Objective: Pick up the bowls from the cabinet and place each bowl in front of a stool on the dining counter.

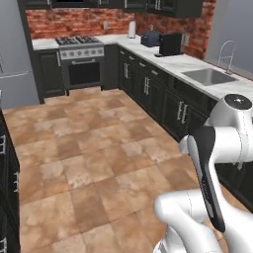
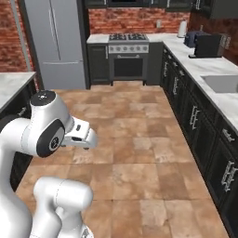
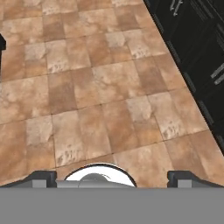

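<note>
My gripper [image 3: 112, 178] hangs over bare floor tiles, open, its two dark fingertips [image 3: 43, 177] far apart with nothing between them. In the right base view the white hand [image 2: 82, 135] juts forward from the folded arm, above the floor. The bowls and the stool are out of view. Black wall cabinets [image 1: 174, 6] run along the top edge, cut off by the frame, so I cannot tell which one is the cabinet. A corner of marble top [image 2: 13, 86] over dark fronts shows at the left; whether it is the dining counter I cannot tell.
A marble worktop [image 1: 183, 62] over black base cabinets [image 1: 163, 99] lines the right side, with a sink [image 1: 210, 75], a black coffee maker [image 1: 170, 43] and a blue box [image 1: 150, 38]. A stove [image 1: 81, 59] and a grey fridge [image 2: 56, 39] stand at the far wall. Brown tiled floor [image 1: 94, 148] lies open in the middle.
</note>
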Robot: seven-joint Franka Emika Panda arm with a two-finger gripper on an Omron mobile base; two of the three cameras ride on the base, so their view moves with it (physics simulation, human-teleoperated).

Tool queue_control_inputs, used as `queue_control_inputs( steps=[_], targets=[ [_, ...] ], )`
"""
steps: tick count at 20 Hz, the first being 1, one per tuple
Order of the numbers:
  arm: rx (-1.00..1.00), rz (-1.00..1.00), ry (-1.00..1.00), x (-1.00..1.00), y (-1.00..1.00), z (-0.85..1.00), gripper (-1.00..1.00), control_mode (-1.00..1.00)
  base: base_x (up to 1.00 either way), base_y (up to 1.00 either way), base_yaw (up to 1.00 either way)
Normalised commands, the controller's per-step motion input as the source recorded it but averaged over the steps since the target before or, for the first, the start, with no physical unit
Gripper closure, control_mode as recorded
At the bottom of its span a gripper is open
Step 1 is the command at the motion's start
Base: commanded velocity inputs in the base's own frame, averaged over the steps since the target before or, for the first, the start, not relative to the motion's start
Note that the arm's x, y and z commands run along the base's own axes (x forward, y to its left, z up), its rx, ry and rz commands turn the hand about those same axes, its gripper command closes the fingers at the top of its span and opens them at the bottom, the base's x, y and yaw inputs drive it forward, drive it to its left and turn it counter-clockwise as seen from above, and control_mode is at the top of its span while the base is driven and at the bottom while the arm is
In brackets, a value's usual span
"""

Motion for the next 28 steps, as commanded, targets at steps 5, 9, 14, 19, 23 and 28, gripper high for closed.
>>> queue_control_inputs(
  steps=[5, 9, 14, 19, 23, 28],
  targets=[
    [0.0, 0.0, 0.0, 0.0, 0.0, 0.0, -1.0, 1.0, 1.0, 0.17, -0.03],
    [0.0, 0.0, 0.0, 0.0, 0.0, 0.0, -1.0, 1.0, 1.0, 0.15, -0.04],
    [0.0, 0.0, 0.0, 0.0, 0.0, 0.0, -1.0, 1.0, 1.0, 0.13, -0.02],
    [0.0, 0.0, 0.0, 0.0, 0.0, 0.0, -1.0, 1.0, 1.0, 0.09, 0.0],
    [0.0, 0.0, 0.0, 0.0, 0.0, 0.0, -1.0, 1.0, 1.0, 0.03, -0.02],
    [0.0, 0.0, 0.0, 0.0, 0.0, 0.0, -1.0, 1.0, 1.0, 0.03, -0.09]
  ],
)
